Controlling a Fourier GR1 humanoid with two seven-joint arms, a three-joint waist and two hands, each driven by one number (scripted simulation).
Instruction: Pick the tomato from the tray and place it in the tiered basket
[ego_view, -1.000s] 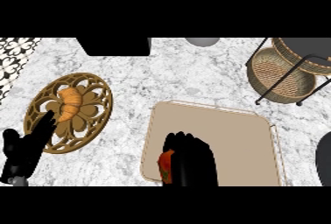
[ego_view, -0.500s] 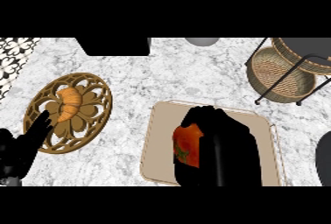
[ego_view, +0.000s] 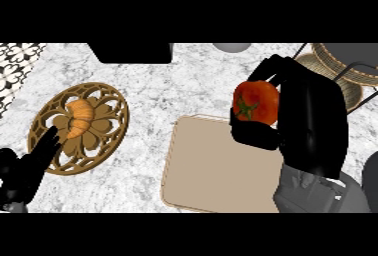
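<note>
1. Counter (ego_view: 184, 85) of grey-veined marble spreads under everything we see.
2. Our beige tray (ego_view: 214, 170) lies at centre right, bare.
3. Our right hand (ego_view: 310, 120) is above the tray's upper right corner, fingers and thumb curled round the tomato.
4. The ornate wooden plate (ego_view: 103, 135) at left carries a croissant (ego_view: 80, 117).
5. The tiered basket (ego_view: 347, 65) stands at the upper right.
6. Our left hand (ego_view: 26, 172) rests spread at the lower left.
7. The tomato (ego_view: 257, 102) sits raised in our right hand, near the basket.

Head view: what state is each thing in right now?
Tomato: held in the right hand, off the tray.
Right hand: curled round the tomato.
Left hand: open, resting at the lower left.
Tray: nothing on it.
Basket: partly in view, upper right.
Croissant: lying on the plate.
</note>
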